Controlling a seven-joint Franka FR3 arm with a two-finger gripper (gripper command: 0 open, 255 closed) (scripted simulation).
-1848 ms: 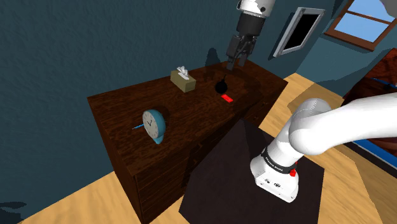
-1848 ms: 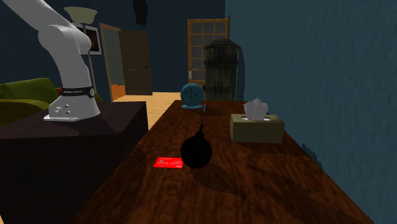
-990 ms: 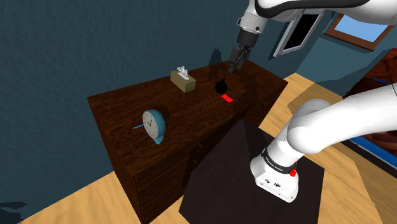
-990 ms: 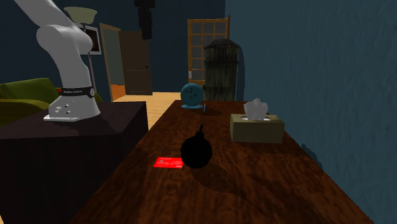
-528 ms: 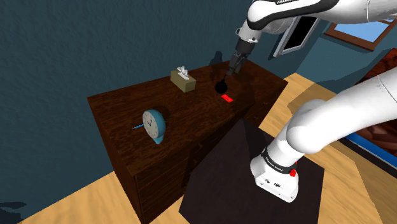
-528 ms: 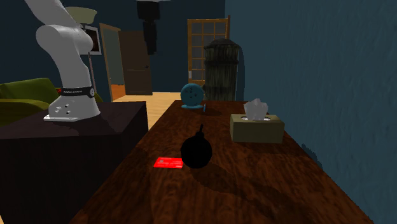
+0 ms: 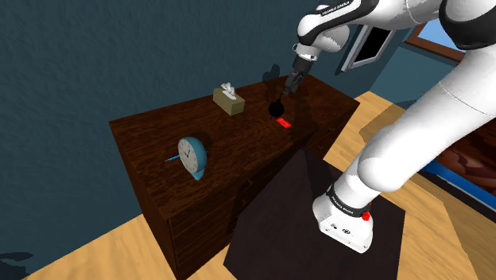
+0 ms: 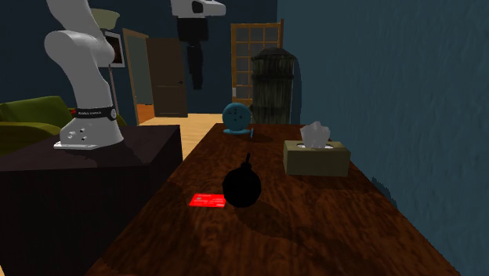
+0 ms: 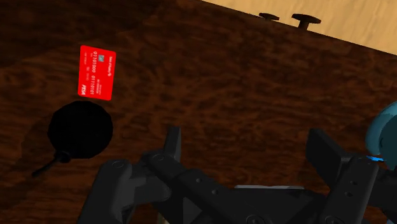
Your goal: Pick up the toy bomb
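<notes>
Toy bomb [image 9: 81,132] is seen beside a red card [image 9: 97,72] — outside the gripper [image 9: 248,147], its fingers spread wide, nothing held; a blue clock [image 9: 382,137] is cut off.

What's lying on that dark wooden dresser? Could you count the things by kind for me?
toy bomb, black: 1
card, red: 1
tissue box: 1
clock, blue: 1
pen-like thing, blue: 1
Total: 5

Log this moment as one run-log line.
gripper: open, empty | toy bomb: on wooden tabletop, beside red card, not held | stage: pre-grasp
</notes>
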